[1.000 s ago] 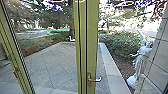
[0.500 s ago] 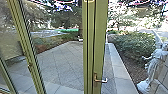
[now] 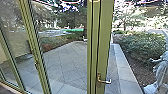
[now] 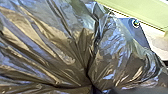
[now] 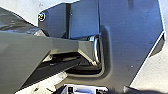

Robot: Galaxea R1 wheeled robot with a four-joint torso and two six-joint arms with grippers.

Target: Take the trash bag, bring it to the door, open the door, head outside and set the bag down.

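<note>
In the head view the glass door's green frame [image 3: 105,45] stands upright right of the middle, with a lever handle [image 3: 104,81] low on it. The black trash bag [image 4: 57,45] is large in the left wrist view. Its shiny plastic is gathered into tight folds that run together at my left gripper [image 4: 92,86], which is shut on it. At one side of the right wrist view lies a dark, shiny surface, perhaps part of the bag.
Beyond the glass lies a paved yard [image 3: 66,60] with a pale stone border [image 3: 125,72]. Bushes [image 3: 140,48] grow beside it, and a pale statue [image 3: 161,72] stands at the far right. More green-framed glass panels [image 3: 17,47] line the left.
The head camera has turned left, so the whole scene has shifted right and more glass panels have come into view at the left.
</note>
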